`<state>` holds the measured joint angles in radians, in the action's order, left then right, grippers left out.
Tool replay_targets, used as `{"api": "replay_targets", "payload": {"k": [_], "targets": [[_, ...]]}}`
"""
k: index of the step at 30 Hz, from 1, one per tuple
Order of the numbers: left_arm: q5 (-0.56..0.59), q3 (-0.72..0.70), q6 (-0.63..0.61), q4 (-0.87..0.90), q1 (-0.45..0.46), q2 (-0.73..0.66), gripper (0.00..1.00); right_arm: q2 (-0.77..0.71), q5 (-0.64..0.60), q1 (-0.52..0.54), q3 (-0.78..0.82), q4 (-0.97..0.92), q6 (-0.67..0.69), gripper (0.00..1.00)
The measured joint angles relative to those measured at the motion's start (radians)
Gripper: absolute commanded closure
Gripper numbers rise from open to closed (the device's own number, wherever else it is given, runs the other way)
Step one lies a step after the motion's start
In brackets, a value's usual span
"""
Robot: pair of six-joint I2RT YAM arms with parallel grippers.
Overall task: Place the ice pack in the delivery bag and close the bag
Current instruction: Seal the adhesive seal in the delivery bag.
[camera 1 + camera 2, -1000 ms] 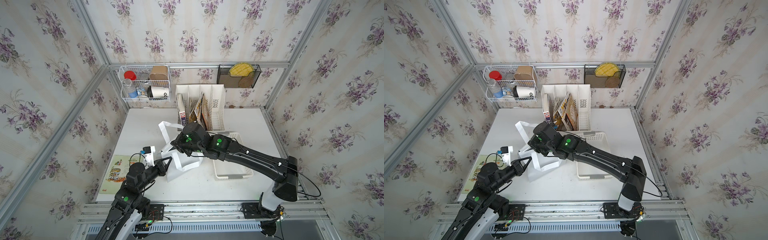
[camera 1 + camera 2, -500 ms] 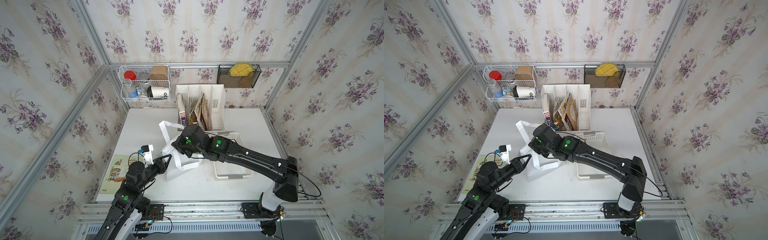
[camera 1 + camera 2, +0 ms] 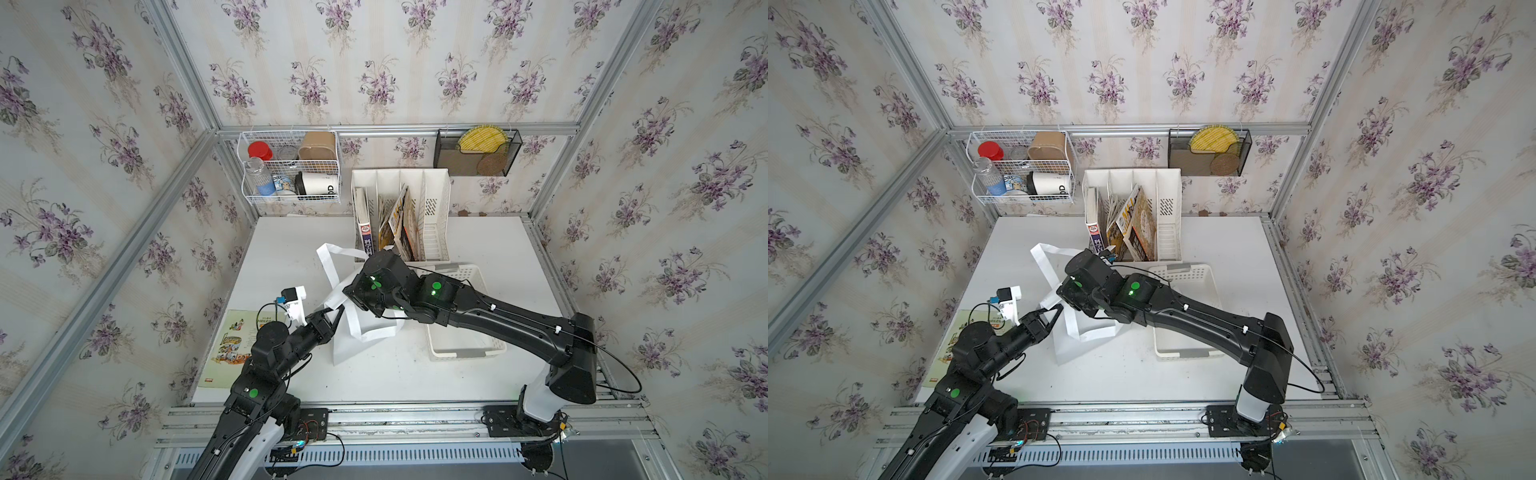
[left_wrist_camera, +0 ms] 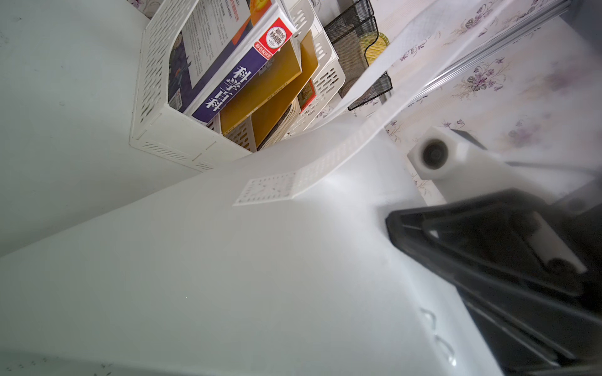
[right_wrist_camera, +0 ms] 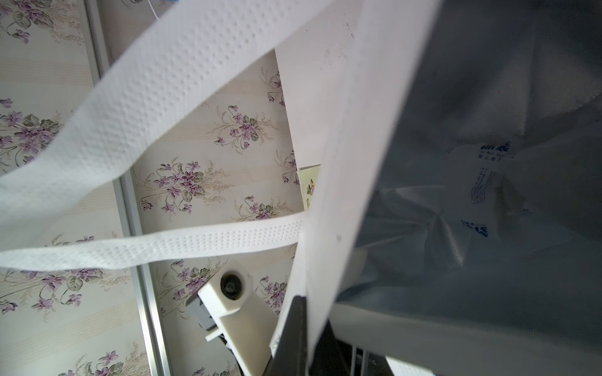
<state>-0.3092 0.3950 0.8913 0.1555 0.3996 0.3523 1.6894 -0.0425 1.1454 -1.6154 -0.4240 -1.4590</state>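
Two black arms meet over the middle of the white table (image 3: 478, 386). The right arm (image 3: 498, 316) makes the longer reach. From its base at the front right edge it stretches low and nearly level across the white perforated basket (image 3: 465, 353). Its elbow is slightly bent, and its wrist turns down over the mouth of the delivery bag (image 3: 351, 349). The right gripper is hidden beneath that wrist in both top views; its jaws are closed.

The left arm (image 3: 274, 353) rises from the front left, folds at the elbow above a picture book (image 3: 232, 349), and points forward toward the bag. The bag stands near the table's centre, just beside the basket. One strap handle (image 3: 328, 257) loops up toward the file rack (image 3: 399, 216).

The left gripper (image 3: 336, 314) sits at the bag's near rim with its fingers narrowly apart. The right wrist view shows the bag wall passing between the right gripper's fingers, but whether the left ones pinch it cannot be told. Inside the bag, the ice pack (image 5: 479, 185), a pale pouch with blue print, lies against the silver lining.
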Motion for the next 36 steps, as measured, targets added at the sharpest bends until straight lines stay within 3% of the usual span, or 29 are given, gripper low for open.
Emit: {"api": "replay_targets", "payload": {"k": [26,36], "targets": [[0.035,0.023,0.053,0.055,0.000,0.019,0.84,0.058,-0.059,0.016,0.036,0.064,0.019,1.00],[0.020,0.023,0.064,0.055,0.000,0.016,0.81,0.060,-0.072,0.016,0.111,0.174,0.025,1.00]]}}
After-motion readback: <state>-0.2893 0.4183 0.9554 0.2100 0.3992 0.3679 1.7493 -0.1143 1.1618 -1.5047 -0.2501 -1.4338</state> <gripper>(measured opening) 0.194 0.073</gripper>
